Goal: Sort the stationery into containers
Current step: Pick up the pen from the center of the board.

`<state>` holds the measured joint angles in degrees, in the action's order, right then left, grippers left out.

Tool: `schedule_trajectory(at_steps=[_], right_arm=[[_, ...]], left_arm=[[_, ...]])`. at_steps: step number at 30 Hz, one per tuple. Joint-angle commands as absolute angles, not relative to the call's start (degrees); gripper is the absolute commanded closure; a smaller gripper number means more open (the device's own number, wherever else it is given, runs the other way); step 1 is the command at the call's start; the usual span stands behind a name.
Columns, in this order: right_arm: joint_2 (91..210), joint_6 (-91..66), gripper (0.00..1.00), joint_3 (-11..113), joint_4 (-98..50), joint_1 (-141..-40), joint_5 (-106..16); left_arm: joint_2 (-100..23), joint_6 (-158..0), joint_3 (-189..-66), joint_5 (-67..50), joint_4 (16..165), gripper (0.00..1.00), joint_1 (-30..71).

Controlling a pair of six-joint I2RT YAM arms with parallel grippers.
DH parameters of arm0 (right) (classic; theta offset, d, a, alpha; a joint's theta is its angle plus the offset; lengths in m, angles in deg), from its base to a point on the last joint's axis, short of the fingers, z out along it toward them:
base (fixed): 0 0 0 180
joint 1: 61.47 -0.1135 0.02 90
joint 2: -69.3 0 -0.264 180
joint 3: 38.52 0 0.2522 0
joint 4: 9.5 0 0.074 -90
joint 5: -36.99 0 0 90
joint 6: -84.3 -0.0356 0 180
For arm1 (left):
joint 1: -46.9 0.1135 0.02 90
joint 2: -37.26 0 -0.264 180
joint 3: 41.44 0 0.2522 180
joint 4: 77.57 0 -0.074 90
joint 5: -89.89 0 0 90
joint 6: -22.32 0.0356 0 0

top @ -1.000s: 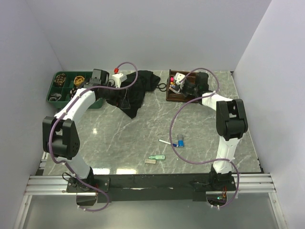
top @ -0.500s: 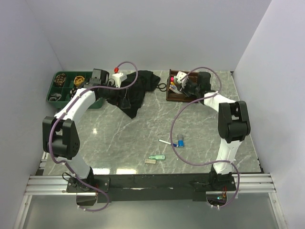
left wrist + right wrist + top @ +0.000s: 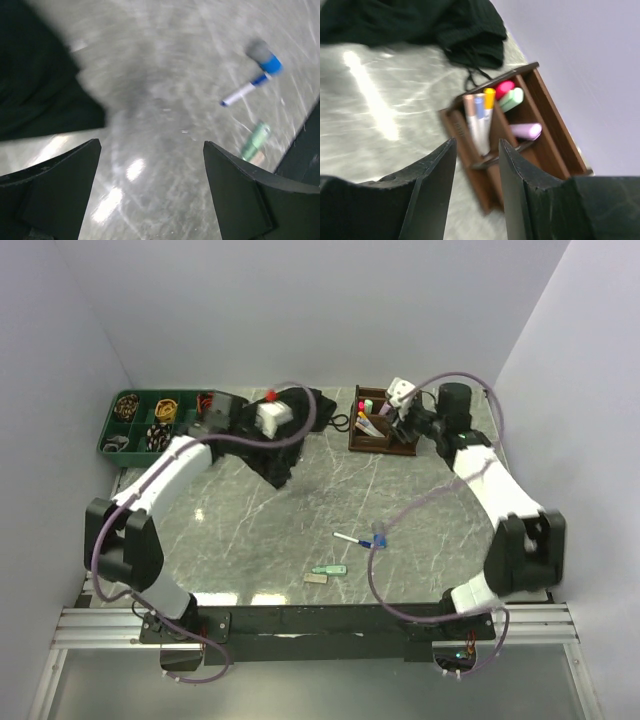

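Observation:
Stationery lies loose on the marble table (image 3: 250,530): a white pen with a blue tip (image 3: 348,538), a blue-capped piece (image 3: 380,537), a green highlighter (image 3: 330,569) and a small grey eraser (image 3: 315,579). The left wrist view shows the pen (image 3: 242,92), the blue-capped piece (image 3: 266,57) and the green highlighter (image 3: 256,139) far ahead. My left gripper (image 3: 283,430) (image 3: 150,145) is open and empty, above the table beside the black cloth. My right gripper (image 3: 395,412) (image 3: 477,142) is open and empty, just above the brown wooden organiser (image 3: 385,435) (image 3: 555,145), which holds several pens (image 3: 480,120) and highlighters (image 3: 525,131).
The dark green tray (image 3: 110,435) stands at the back left, with several compartments filled. A large black cloth (image 3: 300,405) (image 3: 40,85) (image 3: 420,25) lies between tray and organiser. White walls close in the back and both sides.
My left gripper has moved a little to the right. My right arm has swung its elbow out to the right, its gripper drawn back a little from the organiser.

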<state>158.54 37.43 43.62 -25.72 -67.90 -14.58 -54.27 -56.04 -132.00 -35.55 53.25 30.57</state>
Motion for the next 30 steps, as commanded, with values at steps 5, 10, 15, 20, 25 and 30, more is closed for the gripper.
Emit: schedule_trajectory(at_steps=[5, 10, 15, 20, 25, 30], right_arm=[[134.2, 24.9, 0.52, 32.2, -41.0, -68.0, -17.2], [125.6, 17.6, 0.51, 29.0, -44.3, -66.6, -27.7], [122.0, 7.8, 0.51, 31.4, -50.3, -61.8, -30.2], [120.4, 0.9, 0.51, 33.6, -55.4, -51.6, -28.4], [118.3, 0.0, 0.51, 34.0, -58.9, -45.2, -24.4], [118.9, 2.6, 0.52, 35.0, -60.5, -45.2, -23.2]], left_arm=[[-51.3, -40.2, -129.3, -30.1, 51.0, 0.12, 7.6], [-61.4, -38.4, -137.4, -24.9, 47.5, 0.01, -2.8], [-70.1, -40.8, -142.5, -21.7, 45.9, 0.01, -9.7], [-74.7, -44.5, -144.6, -17.3, 50.4, 0.08, -12.1], [-80.1, -45.1, -149.2, -15.9, 51.2, 0.23, -12.2], [-83.3, -45.4, -152.8, -15.0, 51.3, 0.26, -12.2]])
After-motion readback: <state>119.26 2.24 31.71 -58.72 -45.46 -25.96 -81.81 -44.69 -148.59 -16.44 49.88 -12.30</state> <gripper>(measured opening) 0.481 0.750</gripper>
